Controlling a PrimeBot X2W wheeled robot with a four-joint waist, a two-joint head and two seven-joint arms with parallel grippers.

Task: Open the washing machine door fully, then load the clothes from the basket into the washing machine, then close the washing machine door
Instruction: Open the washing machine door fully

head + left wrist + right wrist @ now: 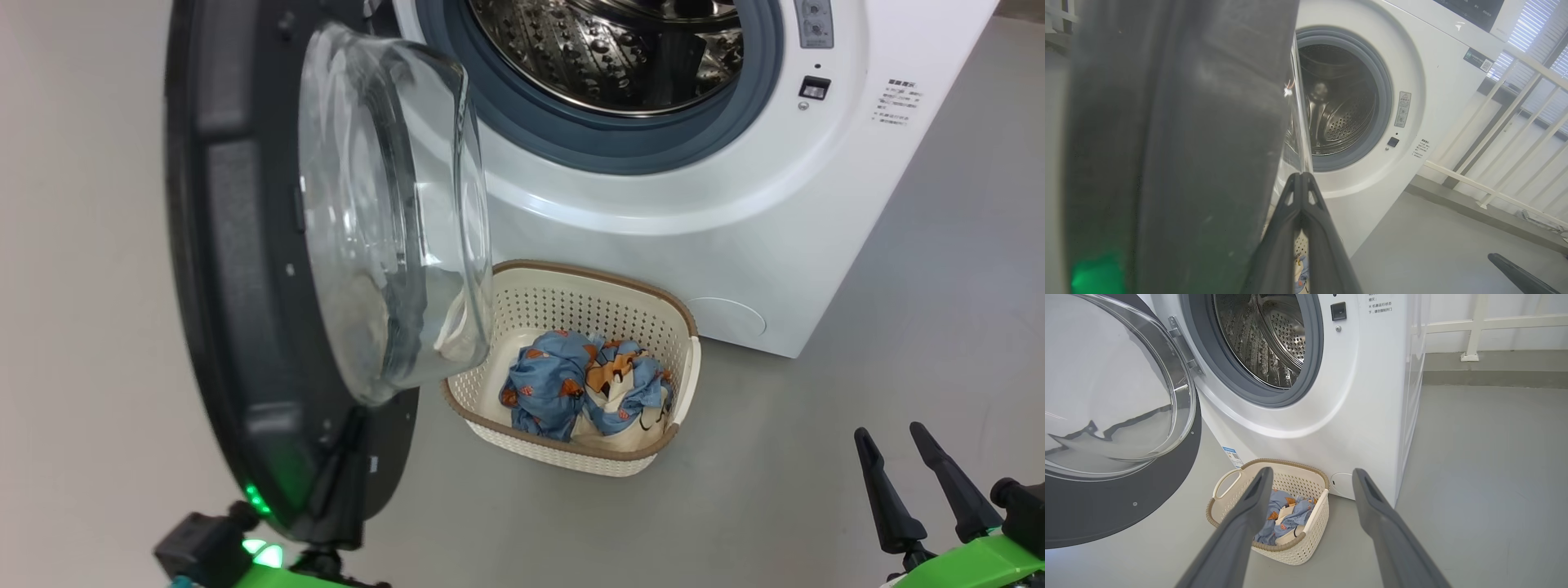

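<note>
The left gripper (1302, 179), fingers pressed together and holding nothing, lies against the lower inner side of the washing machine door (229, 245), which stands swung out to the left of the washing machine (694, 245). The right gripper (1311, 473) hovers low with its fingers spread wide and empty, aimed at the basket (1290, 463) on the floor just before the machine's front. The clothes (571, 384), a blue patterned bundle over cream fabric with a black cord, lie inside it; the steel drum (612, 49) looks empty.

From the head view the door's glass bowl overlaps the basket's left end, so the door seems short of fully open. If the left arm draws off, the door may swing back across the loading path. The loose cord could snag on the basket's rim or trail out of the drum.
</note>
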